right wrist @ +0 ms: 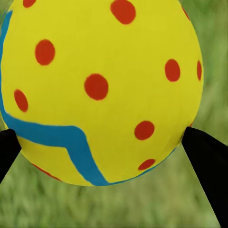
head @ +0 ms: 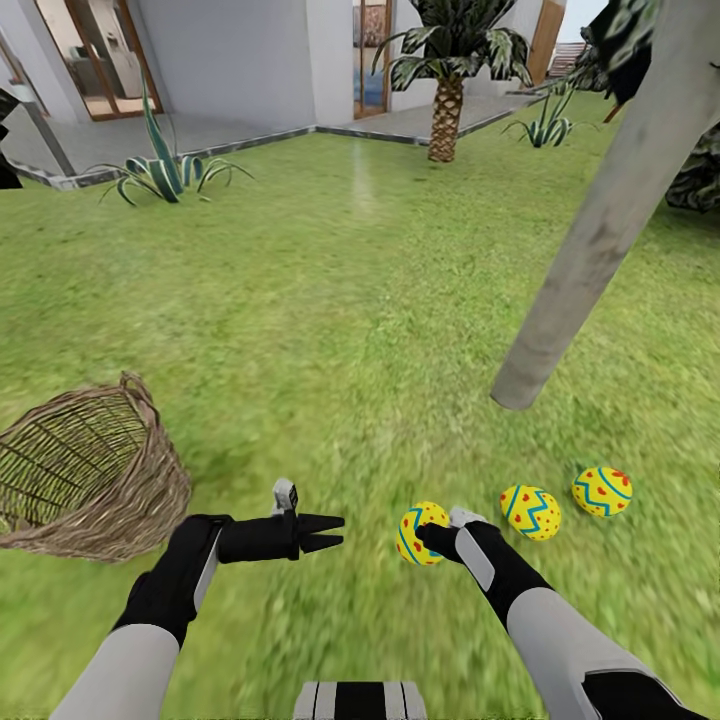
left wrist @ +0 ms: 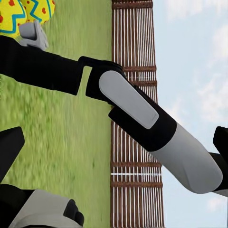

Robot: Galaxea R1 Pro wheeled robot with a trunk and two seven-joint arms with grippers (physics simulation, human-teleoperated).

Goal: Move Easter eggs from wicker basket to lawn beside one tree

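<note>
Right gripper [head: 425, 535] clasps one of three Easter eggs [head: 421, 533] on the lawn [head: 330, 300] near one tree [head: 590, 240]; left gripper [head: 335, 531] gapes beside one wicker basket [head: 90, 480].

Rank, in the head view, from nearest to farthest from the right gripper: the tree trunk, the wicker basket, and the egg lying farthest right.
1. Rightmost egg, just right of the right gripper.
2. Tree trunk, ahead and right.
3. Wicker basket, far left.

Three Easter eggs [head: 530, 512] in row on lawn [head: 330, 330] before tree [head: 590, 250]; wicker basket [head: 90, 480] far left.
</note>
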